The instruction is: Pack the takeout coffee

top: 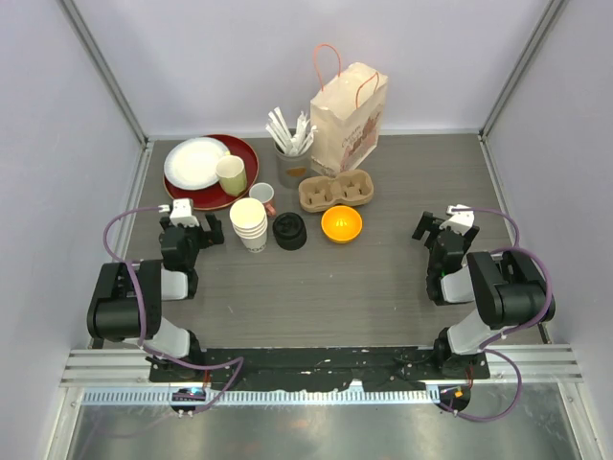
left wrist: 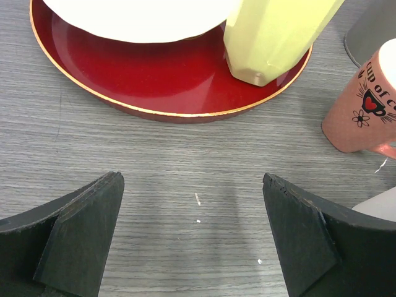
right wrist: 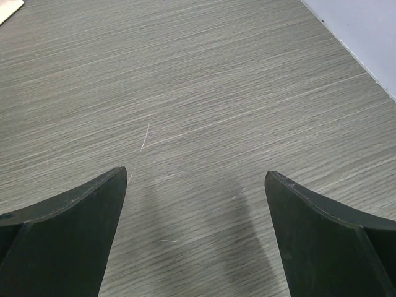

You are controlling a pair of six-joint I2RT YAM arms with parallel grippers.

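Observation:
A stack of cream-white paper cups (top: 251, 225) stands open-topped at the table's middle left. A stack of round black lids (top: 289, 231) sits just right of it. Its white side shows at the lower right edge of the left wrist view (left wrist: 380, 204). A brown cardboard cup carrier (top: 335, 190) lies behind, and a paper bag with orange handles (top: 348, 118) stands at the back. My left gripper (top: 190, 218) (left wrist: 193, 241) is open and empty, left of the cups. My right gripper (top: 442, 222) (right wrist: 195, 235) is open and empty over bare table at the right.
A red plate (top: 239, 153) (left wrist: 154, 93) holds a white plate (top: 196, 163) and a pale green mug (top: 231, 175) (left wrist: 272, 37). A small cup with a pink handle (top: 261, 197) (left wrist: 362, 111), a grey holder of stirrers (top: 292, 153) and an orange bowl (top: 341, 223) stand nearby.

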